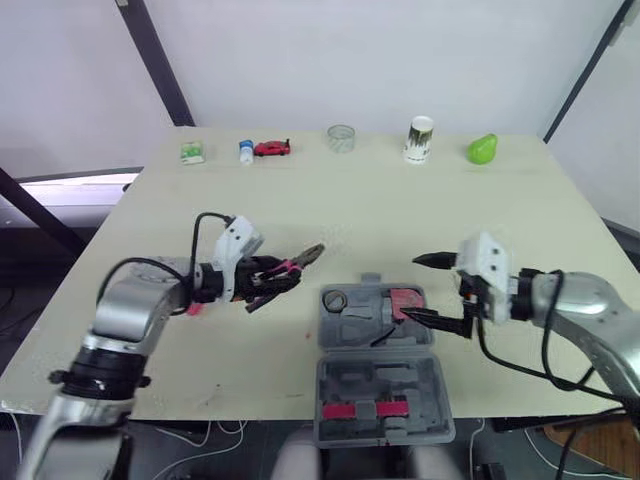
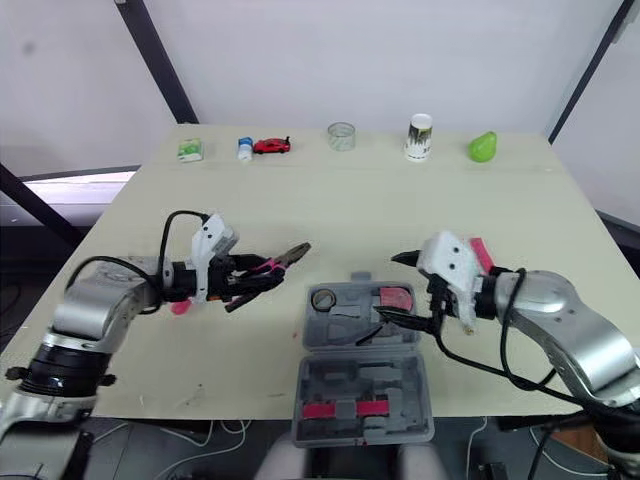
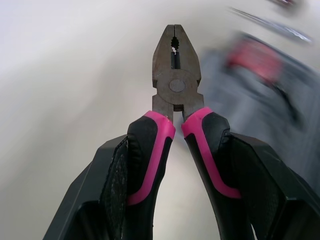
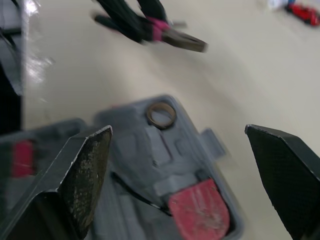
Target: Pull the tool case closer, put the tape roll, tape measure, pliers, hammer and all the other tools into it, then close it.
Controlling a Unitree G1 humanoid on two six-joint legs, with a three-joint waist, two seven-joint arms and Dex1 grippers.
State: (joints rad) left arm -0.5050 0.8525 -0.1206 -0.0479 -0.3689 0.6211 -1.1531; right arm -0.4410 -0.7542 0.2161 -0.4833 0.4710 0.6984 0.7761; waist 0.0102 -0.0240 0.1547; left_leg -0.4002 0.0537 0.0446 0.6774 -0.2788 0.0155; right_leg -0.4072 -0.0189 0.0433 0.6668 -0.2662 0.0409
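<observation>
Nearest, at the front edge of the pale beige surface (image 1: 400,200), the grey plastic tool case (image 1: 381,385) lies open and already close in, its near half showing two pink strips. Its far half is a moulded tray that holds the small brown tape roll (image 1: 335,298) in its far left corner and the red tape measure (image 1: 406,299) at its far right. Over that right corner hangs the right pincer (image 1: 414,287), fingers wide apart and gripping nothing. Just left of the case, the left pincer (image 1: 268,279) is clamped on the handles of the pink-and-black pliers (image 1: 303,259), whose steel nose points toward the case and appears to be off the surface. Packing is evidently under way, with the pliers as the piece in hand (I cannot make out a hammer). The next move calls for bringing the two pincers together over the tray, so that the right pincer takes the pliers by the nose and the left then lets go. Along the far edge, well apart from all this, stand a red toy car (image 1: 272,148), a white cup (image 1: 420,138) and a green pear-shaped object (image 1: 483,150).
</observation>
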